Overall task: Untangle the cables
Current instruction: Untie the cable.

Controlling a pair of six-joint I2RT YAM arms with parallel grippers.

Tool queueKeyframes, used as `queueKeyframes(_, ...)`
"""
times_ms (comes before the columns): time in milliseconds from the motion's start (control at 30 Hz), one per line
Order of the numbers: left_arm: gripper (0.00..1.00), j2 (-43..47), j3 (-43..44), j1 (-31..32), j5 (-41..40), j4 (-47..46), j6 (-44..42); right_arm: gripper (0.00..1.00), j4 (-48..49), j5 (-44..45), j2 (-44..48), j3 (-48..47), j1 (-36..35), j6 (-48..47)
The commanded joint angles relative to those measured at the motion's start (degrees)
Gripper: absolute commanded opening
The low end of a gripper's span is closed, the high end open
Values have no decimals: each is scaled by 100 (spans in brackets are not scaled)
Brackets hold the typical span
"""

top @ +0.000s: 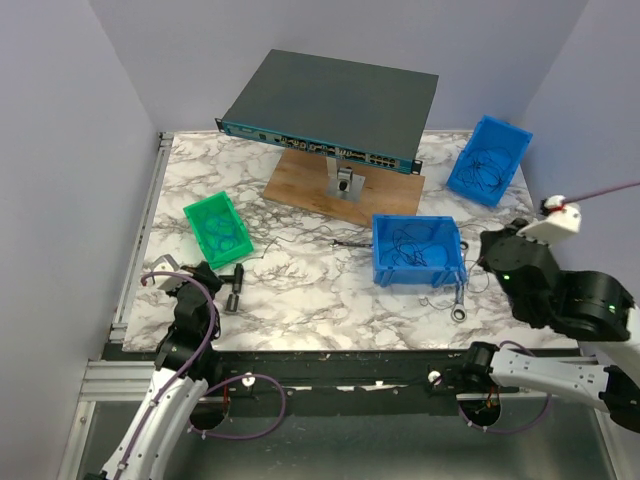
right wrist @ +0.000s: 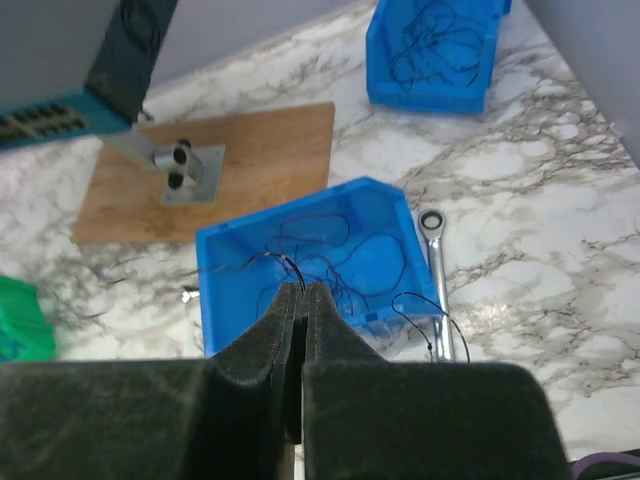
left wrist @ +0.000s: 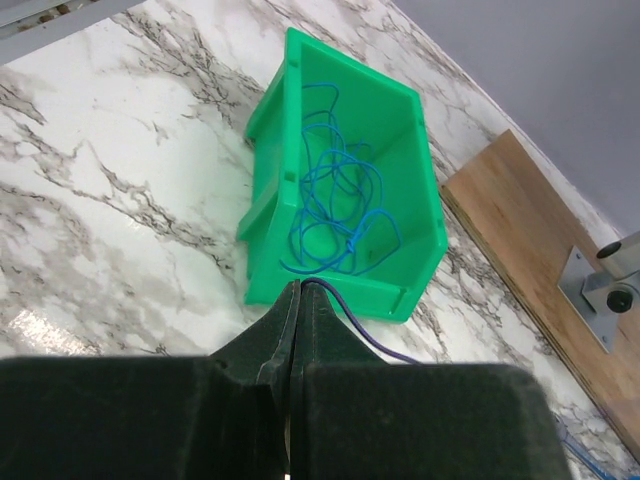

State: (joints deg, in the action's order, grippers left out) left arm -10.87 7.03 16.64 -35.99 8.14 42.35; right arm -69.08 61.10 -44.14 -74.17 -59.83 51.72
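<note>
Ahead of right gripper (right wrist: 301, 292), jaws together, cables (right wrist: 335, 262) in blue bin (right wrist: 225, 305), left gripper (left wrist: 296, 292) also closed

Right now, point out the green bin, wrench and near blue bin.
green bin (left wrist: 266, 195), left wrist view, left outer wall
wrench (right wrist: 441, 290), right wrist view, handle
near blue bin (top: 415, 277), top external view, front wall

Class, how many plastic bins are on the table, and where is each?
3. A green bin at the left, a blue bin right of centre, another blue bin far right. None appears hidden.
</note>
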Motion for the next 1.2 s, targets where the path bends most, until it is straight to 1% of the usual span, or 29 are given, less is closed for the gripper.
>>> queueKeyframes(0, 0, 46, 99, 19, -217, 85, 77, 1, -581, 1159, 626, -766, 22, 206)
queueKeyframes(67, 0, 41, 30, 25, -36, -130, -41, 1, -175, 1123, 820, -930, 24, -471)
queueKeyframes(167, 0, -80, 34, 23, 91, -268, -124, 1, 58, 940, 823, -1036, 23, -920)
queueKeyframes(200, 0, -130, 36, 23, 209, -349, -203, 1, 148, 755, 791, -1002, 24, -1089)
queueKeyframes(267, 0, -248, -23, 23, 705, -761, -548, 1, 456, 317, 682, -840, 22, -1401)
queueKeyframes(300, 0, -311, -42, 23, 1027, -1038, -671, 1, 569, 140, 594, -743, 24, -1474)
queueKeyframes(367, 0, -461, -20, 23, 1430, -1282, -895, 1, 697, -47, 384, -628, 23, -1586)
queueKeyframes(467, 0, -682, 74, 23, 1241, -1152, -855, 1, 477, 310, 151, -715, 19, -1314)
queueKeyframes(500, 0, -720, 111, 23, 1279, -1111, -870, 1, 543, 296, 156, -762, 24, -1365)
queueKeyframes(567, 0, -747, 100, 23, 1788, -1322, -1099, 1, 1017, -16, 280, -706, 20, -1787)
queueKeyframes(600, 0, -743, 68, 23, 2195, -1507, -1214, 1, 1271, -238, 357, -644, 24, -1974)
queueKeyframes(700, 0, -871, 68, 30, 3406, -1906, -1567, 1, 1593, -741, 405, -531, 22, -2261)
queueKeyframes(733, 2, -993, 106, 32, 3729, -1967, -1653, 1, 1631, -913, 363, -520, 23, -2342)
queueKeyframes(767, 9, -1127, 167, 48, 4023, -2018, -1742, 1, 1638, -1103, 297, -525, 21, -2392)
queueKeyframes(800, 19, -1305, 221, 80, 4184, -2100, -1800, 1, 1636, -1221, 225, -541, 22, -2418)
queueKeyframes(833, 27, -1463, 285, 144, 4274, -2139, -1838, 1, 1616, -1358, 138, -578, 23, -2438)
queueKeyframes(867, 37, -1656, 364, 218, 4309, -2182, -1903, 1, 1581, -1437, 58, -616, 24, -2446)
queueKeyframes(900, 48, -1784, 456, 345, 4260, -2162, -1954, 1, 1538, -1499, -32, -675, 17, -2419)
queueKeyframes(1000, 67, -1994, 716, 956, 3780, -2106, -2184, 1, 1571, -1689, -196, -782, 24, -2449)
queueKeyframes(1067, 84, -2155, 870, 1314, 3644, -2142, -2327, 1, 1646, -1796, -253, -843, 23, -2485)
queueKeyframes(1100, 89, -2310, 948, 1443, 3688, -2194, -2406, 1, 1686, -1846, -271, -859, 23, -2512)
queueKeyframes(1167, 93, -2679, 1135, 1721, 3985, -2344, -2508, 1, 1740, -1934, -307, -893, 23, -2541)
